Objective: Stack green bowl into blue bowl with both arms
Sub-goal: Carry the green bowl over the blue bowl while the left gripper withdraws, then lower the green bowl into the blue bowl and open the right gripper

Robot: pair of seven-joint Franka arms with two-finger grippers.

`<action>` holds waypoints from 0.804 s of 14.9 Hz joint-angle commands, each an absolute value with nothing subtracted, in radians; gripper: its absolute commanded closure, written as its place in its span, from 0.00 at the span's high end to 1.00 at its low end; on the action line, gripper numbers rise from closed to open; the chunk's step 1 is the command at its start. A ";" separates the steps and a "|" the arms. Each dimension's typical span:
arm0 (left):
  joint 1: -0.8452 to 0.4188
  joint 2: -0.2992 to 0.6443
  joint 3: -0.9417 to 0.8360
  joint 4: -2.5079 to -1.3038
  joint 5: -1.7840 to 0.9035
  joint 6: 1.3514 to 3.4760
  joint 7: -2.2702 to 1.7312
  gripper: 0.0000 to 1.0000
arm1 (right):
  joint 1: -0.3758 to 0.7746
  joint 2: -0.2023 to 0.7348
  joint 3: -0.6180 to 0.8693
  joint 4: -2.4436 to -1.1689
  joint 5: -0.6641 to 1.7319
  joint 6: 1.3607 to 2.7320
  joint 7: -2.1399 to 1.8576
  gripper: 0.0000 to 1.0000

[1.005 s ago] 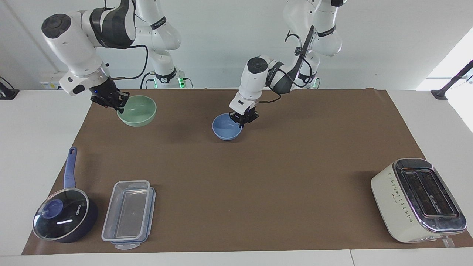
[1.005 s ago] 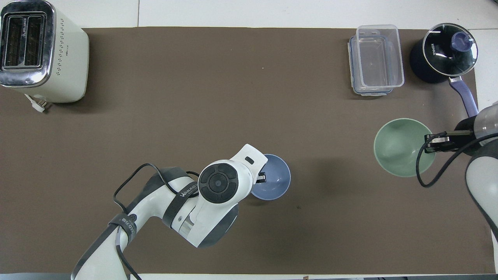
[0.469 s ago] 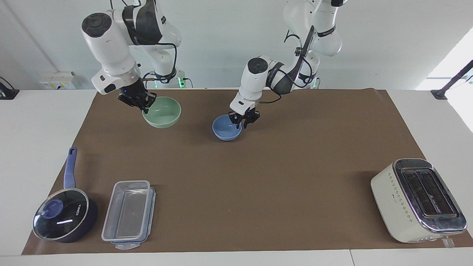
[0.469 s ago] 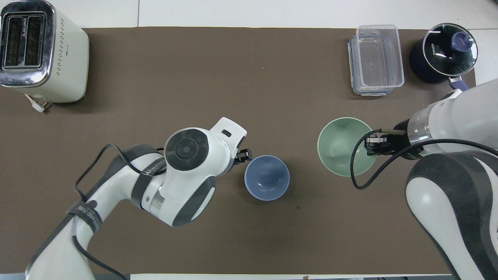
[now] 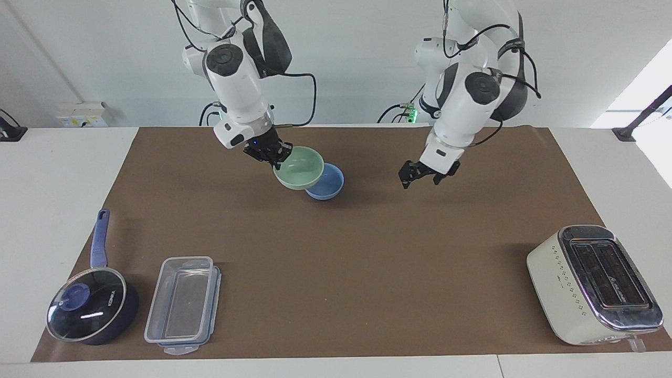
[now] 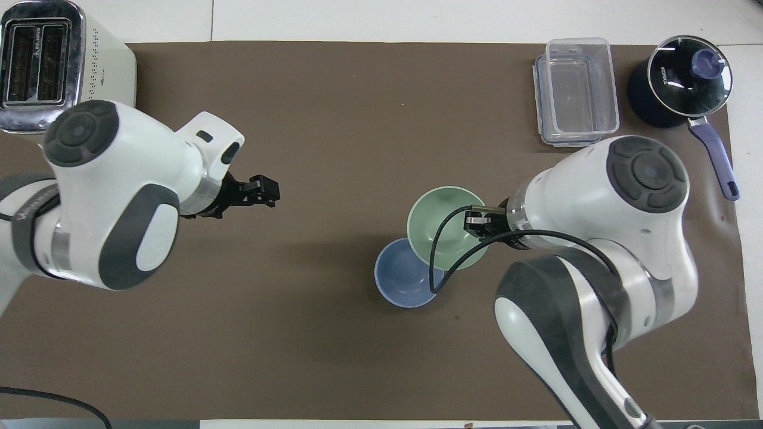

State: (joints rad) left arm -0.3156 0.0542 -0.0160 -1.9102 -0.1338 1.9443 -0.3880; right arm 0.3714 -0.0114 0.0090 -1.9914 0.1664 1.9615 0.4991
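The pale green bowl point(image 5: 300, 168) hangs in the air, gripped at its rim by my right gripper point(image 5: 274, 156), which is shut on it. It overlaps the rim of the light blue bowl point(image 5: 329, 186) at the side toward the right arm's end. The blue bowl rests on the brown mat. In the overhead view the green bowl point(image 6: 444, 223) covers part of the blue bowl point(image 6: 400, 281), with the right gripper point(image 6: 475, 218) at its rim. My left gripper point(image 5: 420, 181) is open and empty, raised over bare mat toward the left arm's end of the blue bowl, and also shows in the overhead view point(image 6: 273, 193).
A cream toaster point(image 5: 593, 283) stands far from the robots at the left arm's end. A clear plastic container point(image 5: 181, 304) and a dark blue saucepan with a glass lid point(image 5: 89, 310) stand far from the robots at the right arm's end.
My right gripper carried the green bowl toward the blue bowl until it overlaps its rim. My left gripper let go of the blue bowl, rose and drew back toward the left arm's end.
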 commanded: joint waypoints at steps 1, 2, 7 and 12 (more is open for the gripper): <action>-0.201 0.008 -0.026 -1.885 -0.123 1.847 -0.252 1.00 | 0.405 0.026 0.005 -2.009 0.216 2.031 0.531 0.00; -0.178 0.002 -0.026 -1.869 -0.101 1.809 -0.201 1.00 | 0.416 0.028 0.006 -2.034 0.230 2.064 0.552 0.00; -0.130 -0.005 -0.028 -1.685 -0.006 1.573 -0.114 1.00 | 0.504 -0.001 0.006 -2.170 0.236 2.143 0.581 0.00; -0.120 -0.026 -0.026 -1.652 -0.003 1.479 -0.104 1.00 | 0.512 -0.018 0.005 -2.227 0.235 2.195 0.548 0.00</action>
